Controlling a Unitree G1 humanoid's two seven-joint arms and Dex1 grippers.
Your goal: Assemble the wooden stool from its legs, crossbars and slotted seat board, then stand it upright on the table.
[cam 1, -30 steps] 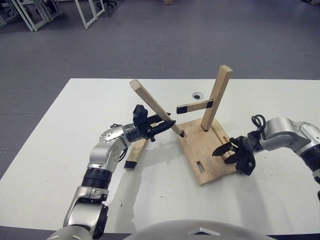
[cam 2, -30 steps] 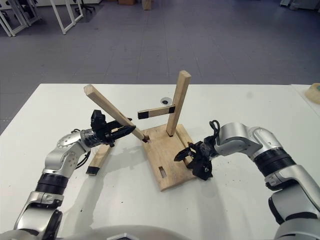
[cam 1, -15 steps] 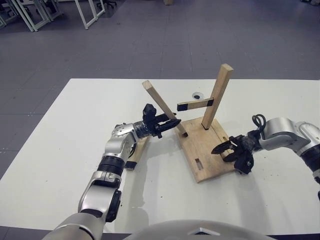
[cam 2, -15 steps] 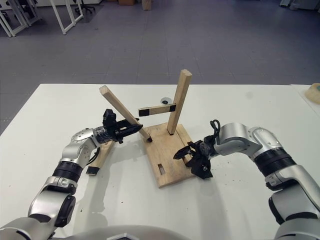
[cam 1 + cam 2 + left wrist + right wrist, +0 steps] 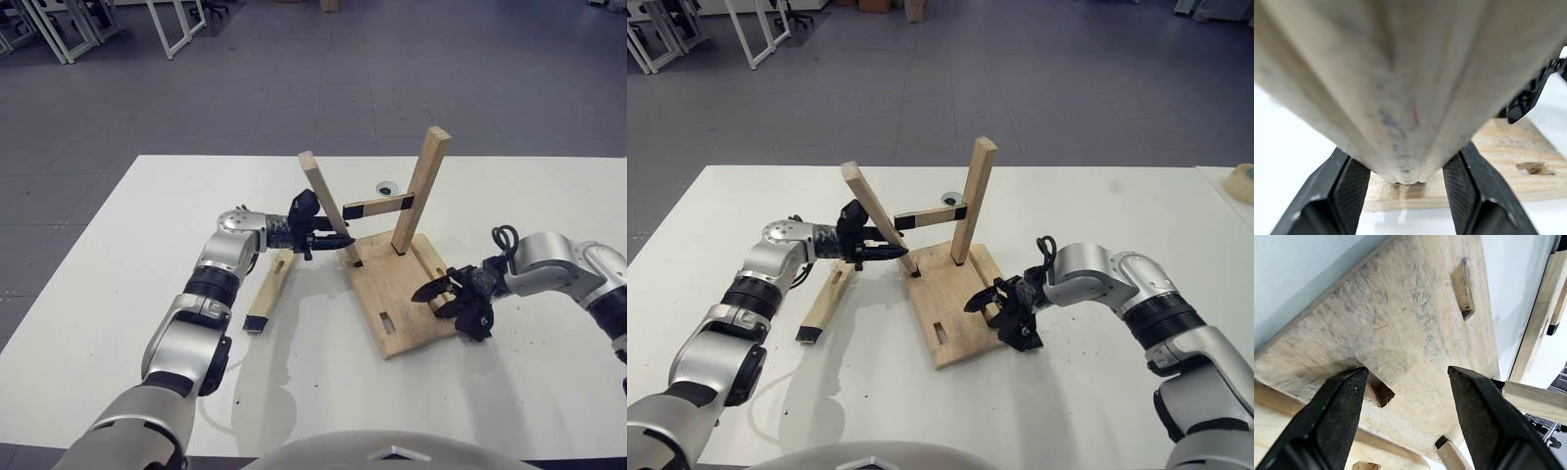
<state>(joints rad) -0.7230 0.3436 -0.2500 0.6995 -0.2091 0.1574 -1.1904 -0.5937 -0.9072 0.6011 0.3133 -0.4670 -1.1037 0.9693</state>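
Note:
The slotted seat board lies flat on the white table. One leg stands in a far slot, and a black-tipped crossbar sticks out of it to the left. My left gripper is shut on a second leg, which leans steeply with its foot at the board's far left slot. The left wrist view has that leg between both fingers. My right gripper is open, with its fingers resting on the board near its right edge. A third leg lies left of the board.
A round cable hole sits in the table behind the stool parts. The white table has bare room on the left and at the front. A pale round object shows at the far right edge.
My left gripper has swung the held leg right and much closer to upright, its foot now at the slot. The right gripper has stayed on the board, which shifted slightly.

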